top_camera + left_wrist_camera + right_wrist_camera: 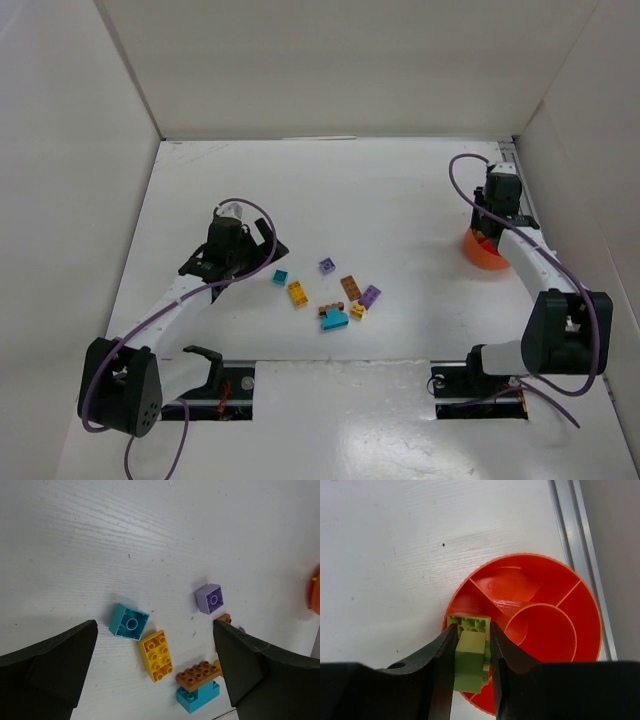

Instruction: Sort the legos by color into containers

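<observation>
Several legos lie loose mid-table: a teal one (281, 277), two yellow ones (297, 293), two purple ones (327, 265) (371, 295), a brown one (351, 287), and a brown brick on a teal brick (333, 316). My left gripper (236, 258) hovers open just left of them. In the left wrist view the left gripper (155, 627) has the teal lego (129, 622) and the larger yellow lego (157, 655) between its spread fingers. My right gripper (471, 630) is shut on a pale green lego (470, 662) over the left rim of the orange bowl (505, 585), which also shows in the top view (488, 260).
White walls box the table on the left, back and right. A metal rail (580, 555) runs just right of the bowl. The bowl's visible compartments and hub look empty. The bowl's edge shows at the far right of the left wrist view (315, 595).
</observation>
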You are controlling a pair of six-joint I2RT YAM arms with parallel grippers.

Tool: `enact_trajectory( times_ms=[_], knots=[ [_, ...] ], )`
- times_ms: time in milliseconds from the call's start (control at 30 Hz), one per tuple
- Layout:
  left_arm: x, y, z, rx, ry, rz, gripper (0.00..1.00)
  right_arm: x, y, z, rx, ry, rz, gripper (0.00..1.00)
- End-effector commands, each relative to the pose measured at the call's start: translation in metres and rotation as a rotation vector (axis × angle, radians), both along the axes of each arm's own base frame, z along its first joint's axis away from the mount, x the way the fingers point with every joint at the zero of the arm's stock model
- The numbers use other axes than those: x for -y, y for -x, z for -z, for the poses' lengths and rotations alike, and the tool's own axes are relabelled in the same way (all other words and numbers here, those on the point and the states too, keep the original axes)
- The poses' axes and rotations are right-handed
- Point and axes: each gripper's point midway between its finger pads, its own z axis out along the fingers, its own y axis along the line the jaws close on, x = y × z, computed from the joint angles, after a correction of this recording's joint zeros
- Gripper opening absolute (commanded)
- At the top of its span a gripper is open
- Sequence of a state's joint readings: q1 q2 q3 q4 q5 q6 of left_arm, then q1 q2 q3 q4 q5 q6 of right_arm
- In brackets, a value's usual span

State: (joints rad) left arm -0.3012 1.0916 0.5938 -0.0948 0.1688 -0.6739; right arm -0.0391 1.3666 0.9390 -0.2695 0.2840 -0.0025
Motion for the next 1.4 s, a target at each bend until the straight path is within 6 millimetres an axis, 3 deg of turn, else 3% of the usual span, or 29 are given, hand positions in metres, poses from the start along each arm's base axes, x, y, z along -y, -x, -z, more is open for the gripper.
enact_trajectory(
  times_ms=[0,200,433,733,900,1167,1367],
  knots=[
    [0.003,-0.008,-0.017,0.055,0.026,-0.004,1.00,0.005,0.002,-0.010,0.056,0.003,0.030,0.22],
    [0.004,-0.005,-0.016,0.045,0.029,0.003,1.00,0.001,0.008,-0.013,0.070,-0.027,0.015,0.45],
    [0.006,-0.002,-0.014,0.036,0.027,0.012,1.00,-0.003,0.011,-0.031,0.118,-0.039,-0.005,0.56],
    [0.008,0.008,0.012,-0.047,-0.035,0.030,1.00,-0.024,0.022,-0.064,0.207,-0.066,-0.144,0.58],
    [0.015,0.014,0.028,-0.087,-0.079,0.076,1.00,-0.036,0.031,-0.056,0.196,-0.079,-0.223,0.58],
    [0.016,0.012,0.046,-0.114,-0.182,0.059,0.84,-0.038,0.047,-0.045,0.159,-0.084,-0.236,0.58],
    [0.012,0.006,0.050,-0.107,-0.237,0.031,0.80,-0.038,0.055,-0.043,0.155,-0.086,-0.223,0.58]
  ],
)
